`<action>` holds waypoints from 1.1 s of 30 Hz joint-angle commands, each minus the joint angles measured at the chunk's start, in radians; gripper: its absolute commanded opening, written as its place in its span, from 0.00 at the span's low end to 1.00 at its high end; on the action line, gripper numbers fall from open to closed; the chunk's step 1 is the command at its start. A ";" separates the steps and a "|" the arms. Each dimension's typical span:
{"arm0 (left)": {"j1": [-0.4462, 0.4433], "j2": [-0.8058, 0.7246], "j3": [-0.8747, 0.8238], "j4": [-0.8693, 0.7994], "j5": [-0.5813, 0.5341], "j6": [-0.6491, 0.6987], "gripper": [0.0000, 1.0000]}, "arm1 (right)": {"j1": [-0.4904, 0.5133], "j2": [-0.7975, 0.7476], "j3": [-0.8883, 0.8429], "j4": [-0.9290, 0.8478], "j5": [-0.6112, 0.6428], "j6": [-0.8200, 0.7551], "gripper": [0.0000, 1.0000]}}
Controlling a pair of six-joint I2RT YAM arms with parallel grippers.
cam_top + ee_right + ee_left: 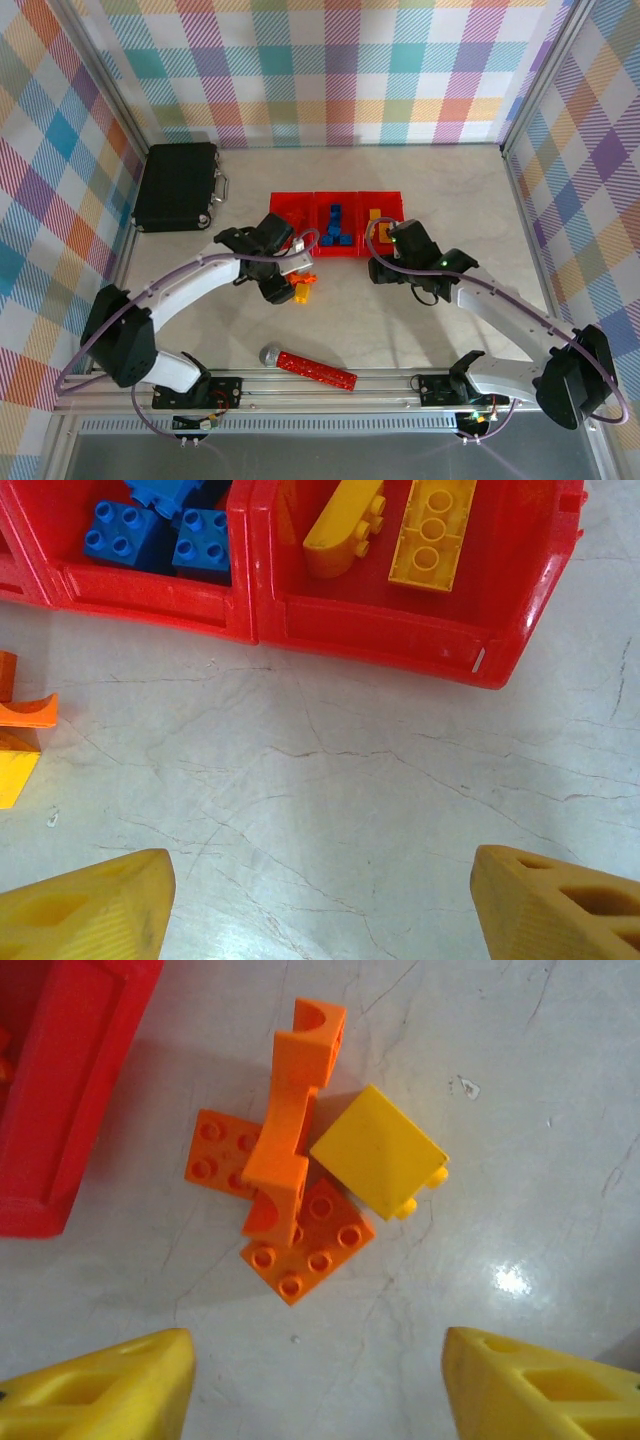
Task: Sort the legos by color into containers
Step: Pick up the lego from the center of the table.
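A small heap of legos lies on the table: an orange arch brick across two orange plates, with a yellow brick touching them. My left gripper hangs just short of this heap, open, nothing between its fingers. The red containers stand behind in a row. The middle one holds blue legos and the right one holds yellow legos. My right gripper is open over bare table in front of the yellow bin.
A black case lies at the back left. A long red studded bar with a grey round end rests near the front rail. Checkered walls close in the table on three sides.
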 commanded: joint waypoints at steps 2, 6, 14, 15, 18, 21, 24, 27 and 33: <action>0.010 0.039 0.021 0.070 0.017 -0.010 0.64 | -0.010 -0.019 -0.021 0.015 -0.009 -0.023 0.78; 0.012 0.034 -0.010 0.137 0.047 -0.003 0.65 | -0.009 -0.032 -0.027 0.006 -0.012 -0.018 0.78; 0.013 0.116 0.019 0.120 0.063 0.002 0.65 | -0.012 -0.030 -0.020 0.001 -0.019 -0.022 0.78; 0.015 0.124 0.018 0.124 0.059 0.002 0.65 | -0.012 -0.029 -0.016 -0.004 -0.021 -0.021 0.78; 0.021 0.140 0.009 0.146 0.048 -0.007 0.65 | -0.012 -0.034 -0.013 -0.008 -0.031 -0.023 0.78; 0.029 0.156 0.009 0.150 0.050 -0.014 0.64 | -0.012 -0.040 -0.015 -0.019 -0.029 -0.023 0.78; 0.032 0.166 0.008 0.159 0.048 -0.020 0.64 | -0.013 -0.048 -0.018 -0.023 -0.030 -0.021 0.78; 0.035 0.176 0.004 0.171 0.038 -0.024 0.62 | -0.012 -0.056 -0.016 -0.029 -0.024 -0.016 0.78; 0.042 0.201 0.007 0.169 0.038 -0.021 0.59 | -0.013 -0.086 -0.015 -0.038 -0.014 -0.018 0.78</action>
